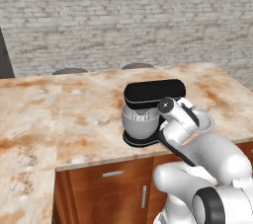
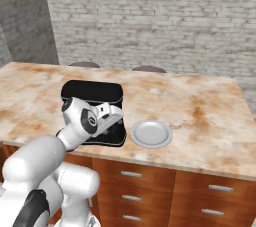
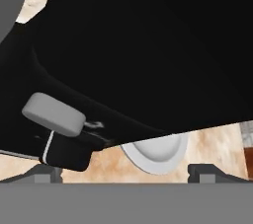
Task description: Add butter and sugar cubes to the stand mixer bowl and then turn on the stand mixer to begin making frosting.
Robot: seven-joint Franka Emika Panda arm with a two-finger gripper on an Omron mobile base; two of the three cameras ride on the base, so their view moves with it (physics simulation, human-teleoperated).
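The black stand mixer (image 1: pixel 154 92) stands near the counter's front edge, with the grey stand mixer bowl (image 1: pixel 140 124) under its head. My gripper (image 2: pixel 111 121) is close against the side of the stand mixer (image 2: pixel 92 93) that faces the counter's front edge. In the hand view my gripper (image 3: pixel 129 173) is open with nothing between its fingertips (image 3: pixel 47 173). The stand mixer's black body (image 3: pixel 148 55) looms just ahead of it. A grey rounded lever (image 3: pixel 53 114) sticks out of that body, up and left of the fingertips. The butter and sugar cubes are out of view.
A flat white plate (image 2: pixel 151 133) lies on the marble counter (image 2: pixel 200 111) just right of the mixer; the plate (image 3: pixel 158 153) also peeks out below the mixer body. Wooden drawers (image 2: pixel 132 173) run under the counter's front edge. Two stools (image 1: pixel 70 70) stand behind it, before a brick wall.
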